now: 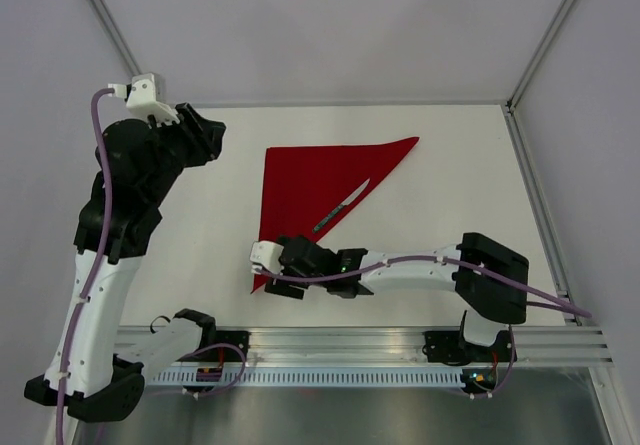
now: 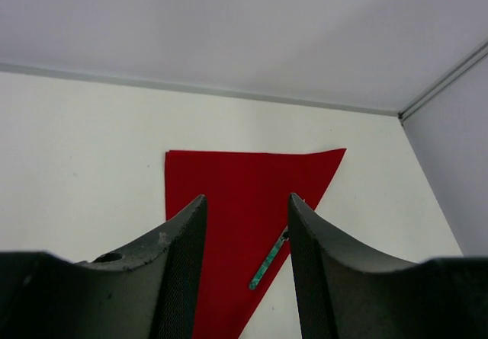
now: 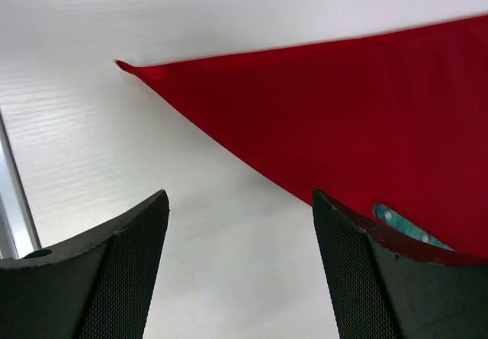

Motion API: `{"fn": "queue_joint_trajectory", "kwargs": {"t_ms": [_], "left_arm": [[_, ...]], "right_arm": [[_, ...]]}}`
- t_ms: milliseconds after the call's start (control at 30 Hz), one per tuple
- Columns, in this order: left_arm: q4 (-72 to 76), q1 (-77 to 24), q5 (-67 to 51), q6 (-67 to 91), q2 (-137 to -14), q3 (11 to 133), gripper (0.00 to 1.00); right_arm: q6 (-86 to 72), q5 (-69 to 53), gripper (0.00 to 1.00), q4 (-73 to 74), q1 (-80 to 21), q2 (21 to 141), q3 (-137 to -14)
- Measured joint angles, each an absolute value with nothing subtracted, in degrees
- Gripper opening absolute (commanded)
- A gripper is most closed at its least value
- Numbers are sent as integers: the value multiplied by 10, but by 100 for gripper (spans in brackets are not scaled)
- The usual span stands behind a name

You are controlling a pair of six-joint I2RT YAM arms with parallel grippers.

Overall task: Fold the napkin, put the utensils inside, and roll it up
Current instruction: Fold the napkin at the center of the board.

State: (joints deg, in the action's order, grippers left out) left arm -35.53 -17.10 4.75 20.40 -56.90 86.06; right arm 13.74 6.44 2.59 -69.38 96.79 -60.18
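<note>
The red napkin (image 1: 305, 190) lies flat on the white table, folded into a triangle with its near corner pointing at the front rail. A knife (image 1: 340, 207) with a teal patterned handle lies on it along the diagonal edge. No other utensil shows. My left gripper (image 1: 205, 135) is open and empty, held high at the back left; its view shows the napkin (image 2: 236, 179) and the knife (image 2: 268, 263) between its fingers. My right gripper (image 1: 278, 280) is open and empty, low over bare table beside the napkin's (image 3: 343, 110) diagonal edge near the near corner. The knife handle (image 3: 400, 223) shows by its right finger.
An aluminium rail (image 1: 350, 340) runs along the table's near edge and also shows in the right wrist view (image 3: 8, 202). White walls with metal frame posts (image 1: 540, 35) close the back and sides.
</note>
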Motion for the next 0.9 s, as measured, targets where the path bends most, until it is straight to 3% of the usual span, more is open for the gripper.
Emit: {"fn": "queue_joint_trajectory", "kwargs": {"t_ms": [267,667,900], "left_arm": [[-414,-171,76,206,-569,864,51],[-425,-171,85,206,-569,864,50],[-432,-171,85,206,-569,864,50]], "right_arm": [[183,128,81,-81,-772,1060,-606],[220,201,80,-180,-805,1158,-643],[233,228,69,-203,-812,1177,-652]]}}
